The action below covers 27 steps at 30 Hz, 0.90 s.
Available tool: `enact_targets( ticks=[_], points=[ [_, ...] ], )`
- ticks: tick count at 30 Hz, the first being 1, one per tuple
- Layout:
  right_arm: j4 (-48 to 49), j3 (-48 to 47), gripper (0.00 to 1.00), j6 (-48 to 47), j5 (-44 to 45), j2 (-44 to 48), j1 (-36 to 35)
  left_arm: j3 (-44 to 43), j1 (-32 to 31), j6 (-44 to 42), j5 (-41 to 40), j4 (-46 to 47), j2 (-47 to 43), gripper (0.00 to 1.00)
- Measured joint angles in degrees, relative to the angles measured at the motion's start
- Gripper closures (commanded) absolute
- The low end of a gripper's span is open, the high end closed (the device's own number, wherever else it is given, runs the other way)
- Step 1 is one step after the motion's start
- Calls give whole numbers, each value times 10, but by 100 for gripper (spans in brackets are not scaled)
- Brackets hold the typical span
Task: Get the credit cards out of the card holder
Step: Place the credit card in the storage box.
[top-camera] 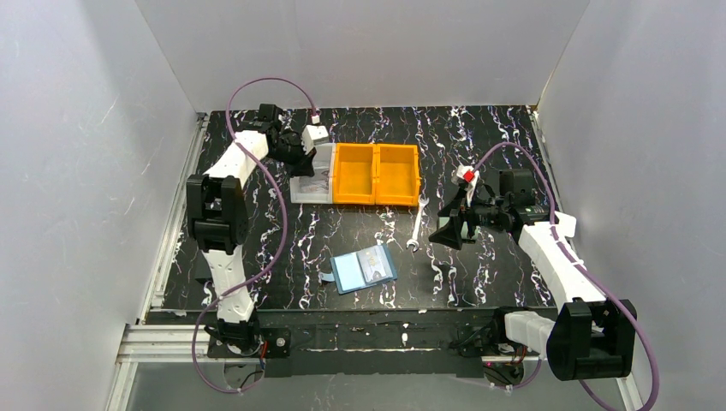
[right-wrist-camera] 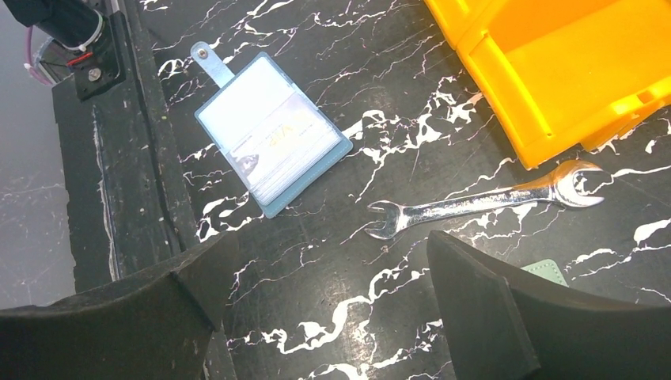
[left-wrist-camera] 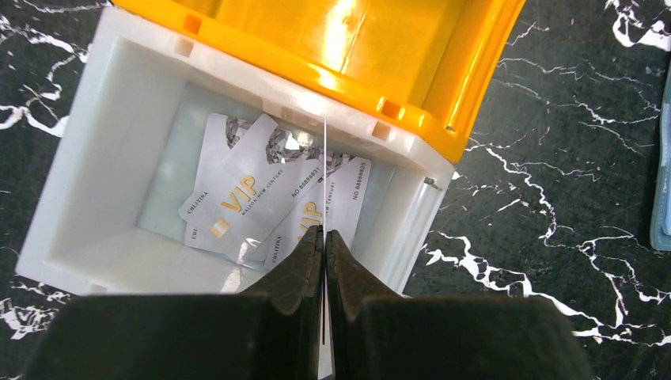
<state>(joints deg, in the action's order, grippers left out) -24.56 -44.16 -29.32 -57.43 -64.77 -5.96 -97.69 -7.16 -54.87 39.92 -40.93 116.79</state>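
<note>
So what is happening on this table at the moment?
The left arm holds one credit card edge-on in its shut jaws over a white bin where other cards already lie. The right arm hangs near a wrench, jaws wide open and empty. The card holder lies open with a card inside.

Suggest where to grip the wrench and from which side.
Grip the wrench at mid-handle, straight down from above, closing across its narrow width. It lies flat on the table; the handle is slim and straight, the heads wider, and one head sits close to the orange bin.
</note>
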Motion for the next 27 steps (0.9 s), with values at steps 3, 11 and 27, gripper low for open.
enact_targets(
  ticks=[3, 11, 27],
  points=[
    [-2, 0, 2, 0, 1, 0, 3, 0, 3, -6, 2, -1, 13, 100],
    [-4, 0, 2, 0, 3, 0, 6, 1, 7, -17, 7, -6, 49, 96],
    [-6, 0, 2, 0, 3, 0, 11, 2, 4, 97, -111, 92, 49, 68]
  ],
)
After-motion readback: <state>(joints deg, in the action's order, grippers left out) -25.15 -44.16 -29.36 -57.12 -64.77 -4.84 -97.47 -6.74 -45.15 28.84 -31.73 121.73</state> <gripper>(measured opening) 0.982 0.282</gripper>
